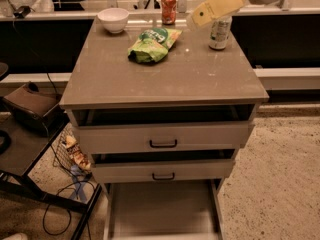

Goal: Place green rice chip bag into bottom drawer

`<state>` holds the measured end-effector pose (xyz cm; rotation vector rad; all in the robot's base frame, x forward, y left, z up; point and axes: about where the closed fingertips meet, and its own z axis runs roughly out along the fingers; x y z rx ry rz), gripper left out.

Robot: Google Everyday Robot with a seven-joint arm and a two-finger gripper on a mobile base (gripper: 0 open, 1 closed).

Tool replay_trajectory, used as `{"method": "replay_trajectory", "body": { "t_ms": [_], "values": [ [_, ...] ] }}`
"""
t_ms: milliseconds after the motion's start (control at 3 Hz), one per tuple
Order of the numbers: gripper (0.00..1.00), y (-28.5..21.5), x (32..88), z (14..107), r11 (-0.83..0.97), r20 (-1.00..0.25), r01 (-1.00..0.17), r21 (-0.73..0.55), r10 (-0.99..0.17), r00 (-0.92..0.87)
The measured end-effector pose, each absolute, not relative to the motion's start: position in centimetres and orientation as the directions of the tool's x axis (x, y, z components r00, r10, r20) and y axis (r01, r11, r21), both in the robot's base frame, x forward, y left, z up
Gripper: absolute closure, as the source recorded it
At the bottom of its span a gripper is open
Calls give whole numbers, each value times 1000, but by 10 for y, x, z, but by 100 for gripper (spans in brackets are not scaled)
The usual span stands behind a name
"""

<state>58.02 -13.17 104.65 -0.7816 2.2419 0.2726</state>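
Observation:
The green rice chip bag [152,44] lies crumpled on the cabinet top, toward the back and left of centre. The bottom drawer [162,204] is pulled out at the foot of the cabinet, and its pale floor is bare. My gripper [194,20] comes in from the upper right as a pale yellow tip. It hangs above the back of the counter, to the right of the bag and apart from it.
A white bowl [113,19], a red can [168,7] and a pale-labelled can [219,31] stand along the back of the counter [165,86]. Two upper drawers with black handles [163,144] are slightly ajar. A wire basket with a snack packet [76,153] and cables sit on the floor at left.

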Motion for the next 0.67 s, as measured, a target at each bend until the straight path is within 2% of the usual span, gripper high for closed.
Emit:
{"method": "replay_trajectory", "body": {
  "t_ms": [333, 667],
  "values": [
    [0, -122, 612, 1047, 814, -692, -580, -19, -430, -580],
    [0, -105, 690, 1010, 859, -627, -503, 94, -342, -700]
  ]
}}
